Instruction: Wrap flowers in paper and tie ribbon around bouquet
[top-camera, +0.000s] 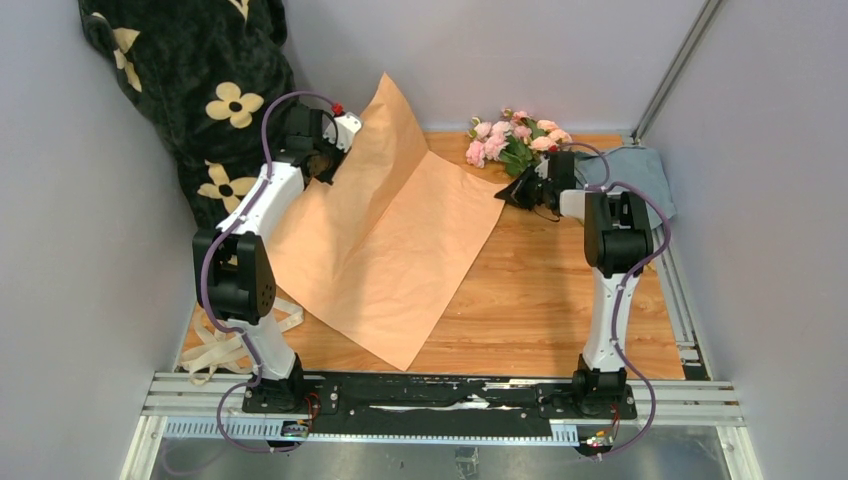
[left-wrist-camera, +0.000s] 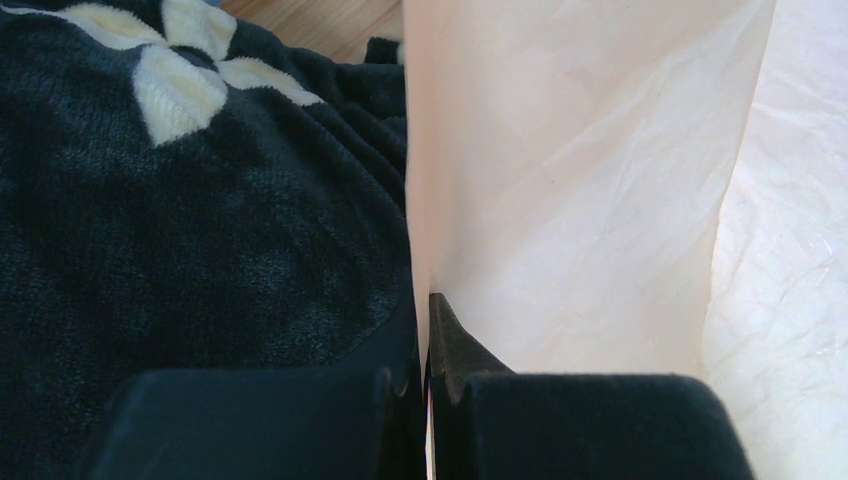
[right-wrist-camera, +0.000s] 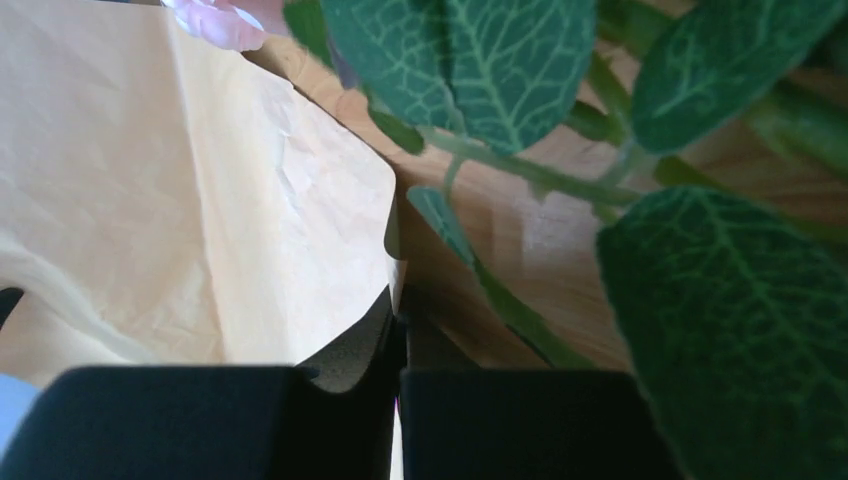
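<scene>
The paper (top-camera: 390, 240) lies peach face up on the wooden table, its far left corner lifted into a steep fold. My left gripper (top-camera: 333, 152) is shut on that raised edge; in the left wrist view the jaws (left-wrist-camera: 428, 330) pinch the pale sheet (left-wrist-camera: 560, 180). My right gripper (top-camera: 508, 193) is at the sheet's right corner, its jaws (right-wrist-camera: 398, 320) shut on the paper's edge (right-wrist-camera: 170, 200). The flowers (top-camera: 515, 138) lie at the back of the table just behind that gripper; their green leaves (right-wrist-camera: 720, 300) and a pink bloom (right-wrist-camera: 215, 20) fill the right wrist view. The ribbon (top-camera: 230, 345) lies looped by the left arm's base.
A black plush blanket (top-camera: 190, 70) with cream flower prints is heaped at the back left, right beside the left gripper (left-wrist-camera: 200, 200). A folded blue-grey cloth (top-camera: 640, 170) lies at the back right. Grey walls close in both sides.
</scene>
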